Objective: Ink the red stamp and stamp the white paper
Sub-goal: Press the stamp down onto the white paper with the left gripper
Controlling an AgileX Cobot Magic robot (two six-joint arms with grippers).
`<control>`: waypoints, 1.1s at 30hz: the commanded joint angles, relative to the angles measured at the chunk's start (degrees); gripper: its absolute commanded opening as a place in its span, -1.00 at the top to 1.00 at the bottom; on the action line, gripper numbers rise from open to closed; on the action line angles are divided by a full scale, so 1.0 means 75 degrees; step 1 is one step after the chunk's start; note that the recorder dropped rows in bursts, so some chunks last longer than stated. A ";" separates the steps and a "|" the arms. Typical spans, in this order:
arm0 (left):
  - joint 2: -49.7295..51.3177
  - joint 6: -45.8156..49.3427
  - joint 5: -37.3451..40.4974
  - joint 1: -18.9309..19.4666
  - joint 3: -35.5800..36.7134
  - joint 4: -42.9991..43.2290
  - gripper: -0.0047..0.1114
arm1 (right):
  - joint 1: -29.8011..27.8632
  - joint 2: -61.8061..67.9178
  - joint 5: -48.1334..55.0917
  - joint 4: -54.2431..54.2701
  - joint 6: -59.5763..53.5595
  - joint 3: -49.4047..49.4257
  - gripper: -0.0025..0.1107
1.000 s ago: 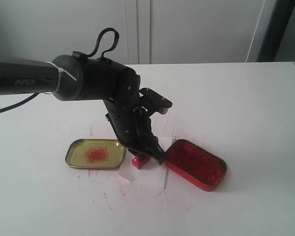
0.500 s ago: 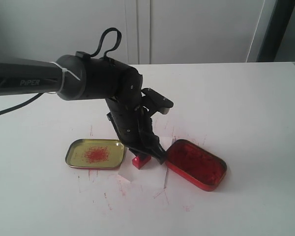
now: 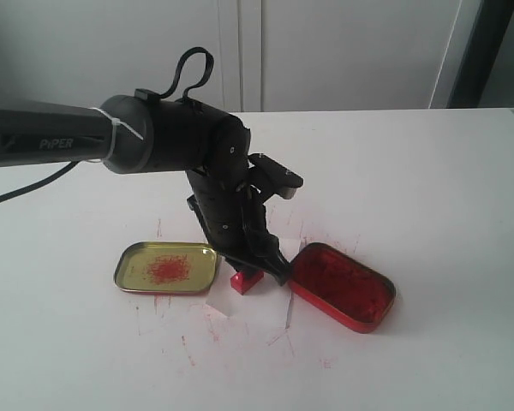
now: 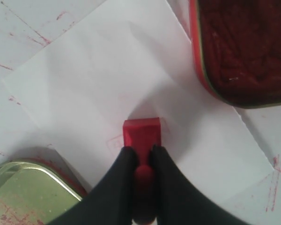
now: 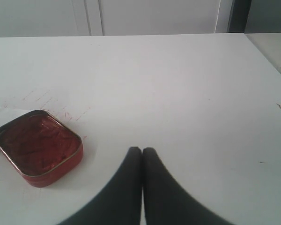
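Observation:
My left gripper (image 4: 141, 151) (image 3: 261, 272) is shut on the handle of the red stamp (image 4: 141, 133) (image 3: 247, 281). The stamp's square base sits on or just above the white paper (image 4: 107, 79) (image 3: 261, 312), between the two tins. Faint red square prints show on the paper beside the base. The right gripper (image 5: 141, 151) is shut with nothing between its fingers, over bare tabletop to the right of the red ink tin (image 5: 37, 147); it does not show in the exterior view.
The open red tin of ink paste (image 3: 341, 286) (image 4: 246, 51) lies right of the paper. A shallow gold tray with red smears (image 3: 166, 267) (image 4: 28, 194) lies left of it. Red scratch marks cover the white tabletop (image 3: 428, 188) around them.
The left arm has shifted very slightly down; the stamp stays in the gripper at about the same spot on the paper.

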 commanded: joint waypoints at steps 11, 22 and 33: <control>0.0925 0.0007 0.0319 -0.0018 0.0394 0.0130 0.92 | -0.0019 -0.0029 -0.0098 -0.0053 -0.0010 0.0032 0.96; 0.0925 -0.0007 0.0223 -0.0018 0.0394 0.0130 0.92 | -0.0019 -0.0029 -0.0098 -0.0053 -0.0010 0.0032 0.96; 0.0925 -0.0007 0.0207 -0.0018 0.0394 0.0130 0.92 | -0.0019 -0.0029 -0.0098 -0.0053 -0.0010 0.0032 0.96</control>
